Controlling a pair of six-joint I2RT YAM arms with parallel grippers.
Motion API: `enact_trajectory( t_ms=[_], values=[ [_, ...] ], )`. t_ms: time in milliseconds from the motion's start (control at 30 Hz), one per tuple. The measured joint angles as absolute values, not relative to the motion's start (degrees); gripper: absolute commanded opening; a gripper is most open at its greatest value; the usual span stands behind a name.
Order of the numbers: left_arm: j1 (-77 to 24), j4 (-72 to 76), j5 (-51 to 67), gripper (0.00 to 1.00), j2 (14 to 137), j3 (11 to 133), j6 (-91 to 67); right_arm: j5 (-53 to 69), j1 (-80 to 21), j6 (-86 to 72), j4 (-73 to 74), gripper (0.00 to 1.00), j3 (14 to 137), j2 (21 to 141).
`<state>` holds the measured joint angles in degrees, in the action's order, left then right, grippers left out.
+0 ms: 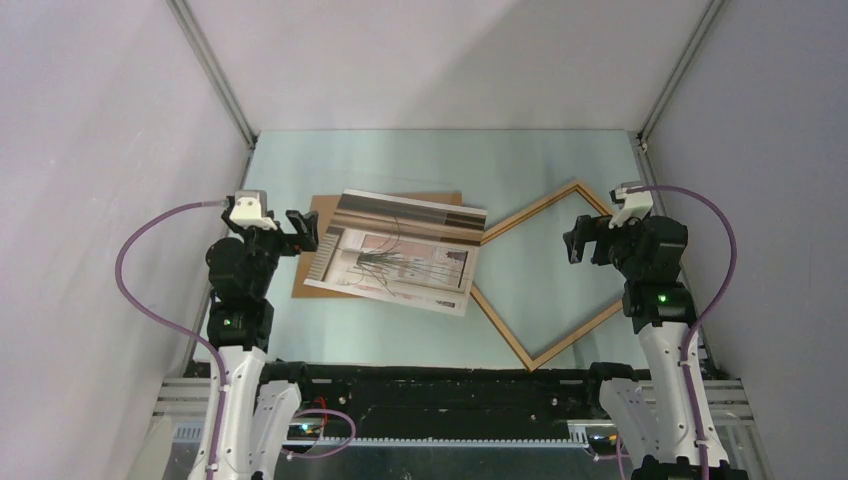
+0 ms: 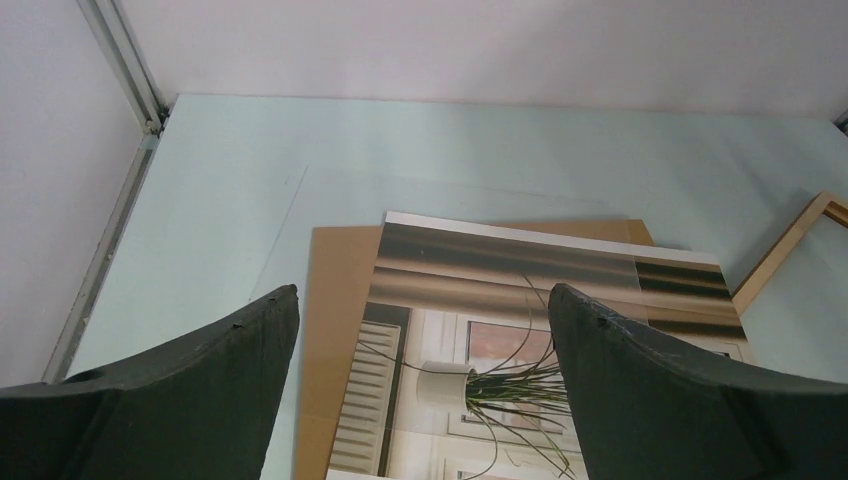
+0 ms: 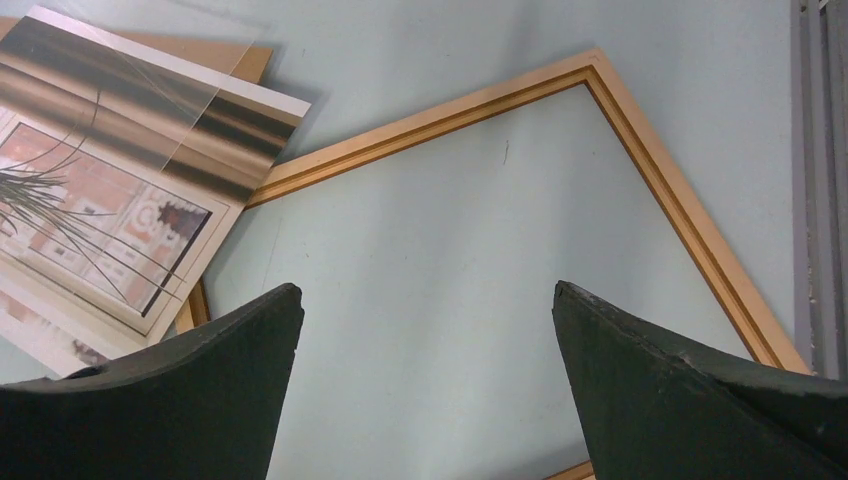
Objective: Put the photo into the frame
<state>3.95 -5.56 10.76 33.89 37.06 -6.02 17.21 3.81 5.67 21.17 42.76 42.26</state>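
Observation:
The photo [image 1: 400, 250], a print of a potted grass plant by a window, lies face up left of centre on the table, slightly skewed. Its right edge covers the left corner of the frame [image 1: 530, 212], a thin light-wood rectangle turned like a diamond on the right. My left gripper [image 1: 300, 230] hovers open at the photo's left edge, and its wrist view shows the photo [image 2: 480, 290] below and between the open fingers [image 2: 250, 340]. My right gripper [image 1: 578, 242] hangs open over the frame's inside. The frame [image 3: 440, 120] and the photo [image 3: 110, 190] show in the right wrist view.
A plain brown backing board [image 1: 312, 250] lies under the photo, sticking out at its left and top. A clear sheet [image 2: 340, 205] seems to lie over the board and the photo's upper part. White walls with metal posts [image 1: 215, 70] close in the table on three sides.

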Motion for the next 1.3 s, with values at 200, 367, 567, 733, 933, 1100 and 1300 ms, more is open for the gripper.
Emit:
enact_trajectory(
  t_ms=[200, 367, 567, 733, 933, 1100, 1300],
  values=[
    [3.9, -5.5, 10.8, 0.98, 33.8, 37.0, -6.0, 17.5, 3.8, 6.0, 21.1, 1.0, 42.8, 42.4],
    [3.9, -5.5, 10.7, 0.98, 33.8, 36.7, -6.0, 17.9, 3.8, 6.0, 21.2, 1.0, 42.8, 42.5],
    [3.9, -5.6, 10.6, 0.98, 33.6, 36.7, -6.0, 18.3, 3.8, 6.0, 21.2, 1.0, 42.8, 42.6],
    [3.9, -7.0, 9.6, 0.98, 33.5, 36.7, -5.4, 18.5, 3.5, 6.0, 21.1, 1.0, 42.8, 42.4],
    [3.9, -9.0, 9.0, 0.98, 34.5, 37.4, -3.9, 18.2, 0.2, 6.1, 21.4, 1.0, 43.2, 43.8],
    [3.9, -9.6, 10.6, 0.98, 36.5, 38.0, -1.7, 16.4, -7.7, 6.2, 21.0, 1.0, 45.1, 49.0],
    [3.9, -10.1, 15.6, 0.98, 38.4, 37.5, 3.4, 15.4, -16.4, 5.5, 17.3, 1.0, 45.6, 58.6]
  ],
)
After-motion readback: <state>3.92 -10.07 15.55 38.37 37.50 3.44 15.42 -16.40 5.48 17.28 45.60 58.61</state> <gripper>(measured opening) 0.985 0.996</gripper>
